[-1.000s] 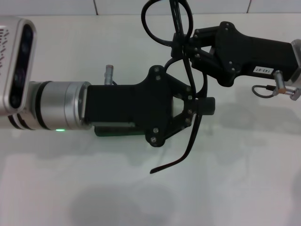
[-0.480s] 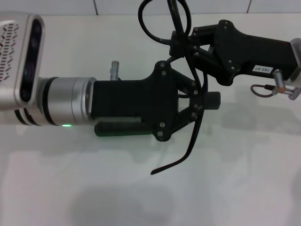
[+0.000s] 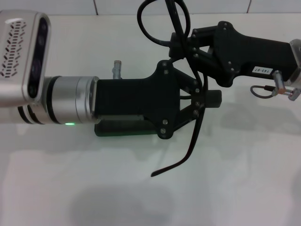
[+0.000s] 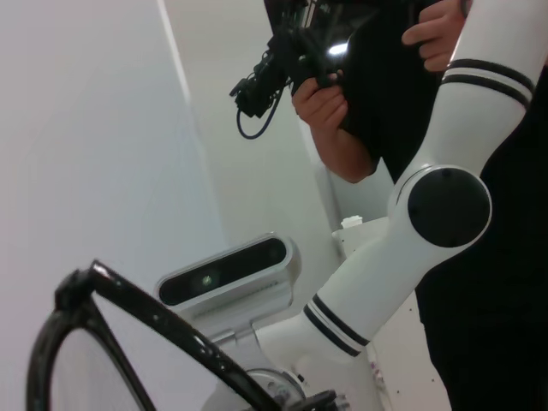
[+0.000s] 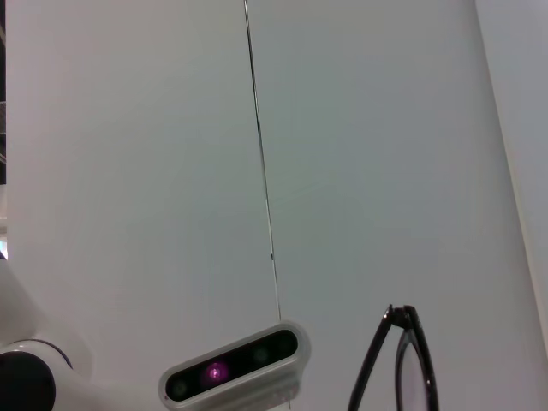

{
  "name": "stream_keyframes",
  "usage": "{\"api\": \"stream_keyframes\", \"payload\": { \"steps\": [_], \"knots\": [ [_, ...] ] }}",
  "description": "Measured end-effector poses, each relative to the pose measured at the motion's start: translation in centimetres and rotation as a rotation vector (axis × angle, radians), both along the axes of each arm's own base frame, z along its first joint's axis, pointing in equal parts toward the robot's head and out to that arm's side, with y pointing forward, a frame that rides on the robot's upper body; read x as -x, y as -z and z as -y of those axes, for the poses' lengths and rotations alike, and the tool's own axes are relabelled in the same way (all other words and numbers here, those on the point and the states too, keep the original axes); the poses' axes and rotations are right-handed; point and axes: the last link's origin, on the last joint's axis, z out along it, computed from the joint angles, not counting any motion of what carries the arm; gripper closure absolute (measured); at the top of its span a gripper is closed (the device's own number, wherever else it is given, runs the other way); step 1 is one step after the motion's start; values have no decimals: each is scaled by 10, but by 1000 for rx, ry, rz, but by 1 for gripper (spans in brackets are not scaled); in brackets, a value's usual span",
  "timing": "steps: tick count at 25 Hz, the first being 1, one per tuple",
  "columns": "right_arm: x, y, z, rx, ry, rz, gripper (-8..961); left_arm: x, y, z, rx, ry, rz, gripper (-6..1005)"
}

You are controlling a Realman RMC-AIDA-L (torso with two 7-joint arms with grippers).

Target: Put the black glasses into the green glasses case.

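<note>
The black glasses [image 3: 162, 40] hang in the air over the white table [image 3: 244, 179], lenses at the far side and one temple arm pointing down toward me. My right gripper [image 3: 181, 44] comes in from the right and is shut on the frame near the hinge. My left gripper [image 3: 201, 99] reaches in from the left, and its fingers are closed on nothing, with the hanging temple arm passing across them. The green glasses case [image 3: 117, 128] lies on the table under the left gripper, mostly hidden by it. The glasses also show in the left wrist view [image 4: 154, 321] and in the right wrist view [image 5: 411, 360].
A small metal part [image 3: 116, 66] shows behind the left gripper. A person [image 4: 385, 94] holding a camera stands behind the robot in the left wrist view. A tiled wall [image 3: 141, 5] runs along the table's far edge.
My left arm has shifted to the right, and its fingers have stayed closed and empty by the hanging temple arm. The right gripper and the glasses have barely moved.
</note>
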Motion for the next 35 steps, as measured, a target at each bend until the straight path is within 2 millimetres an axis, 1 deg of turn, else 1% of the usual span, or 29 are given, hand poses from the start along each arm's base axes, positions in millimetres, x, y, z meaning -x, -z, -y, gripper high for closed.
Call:
{"api": "stream_keyframes", "payload": {
  "steps": [10, 14, 15, 16, 18, 22, 30, 35],
  "knots": [
    [-4, -1, -1, -22, 14, 2, 857, 3, -4, 1, -12, -16, 20, 1000],
    [-10, -3, -3, -48, 37, 18, 857, 7, -6, 2, -18, -28, 20, 1000],
    [-17, -5, -5, -71, 58, 34, 857, 8, -6, 3, -20, -30, 20, 1000],
    [-17, -5, -5, -71, 58, 34, 857, 9, -8, 2, -24, -34, 20, 1000],
    [-24, -9, -4, -90, 71, 45, 857, 13, -12, 2, -42, -42, 19, 1000],
    [-29, -16, 0, -83, 76, 42, 857, 22, -22, 1, -86, -58, 7, 1000],
    [-27, -27, 1, -48, 100, 0, 857, 41, -36, 2, -154, -96, -13, 1000],
    [-18, -31, -4, -14, 130, -45, 857, 49, -30, 3, -156, -125, -51, 1000]
  ]
}}
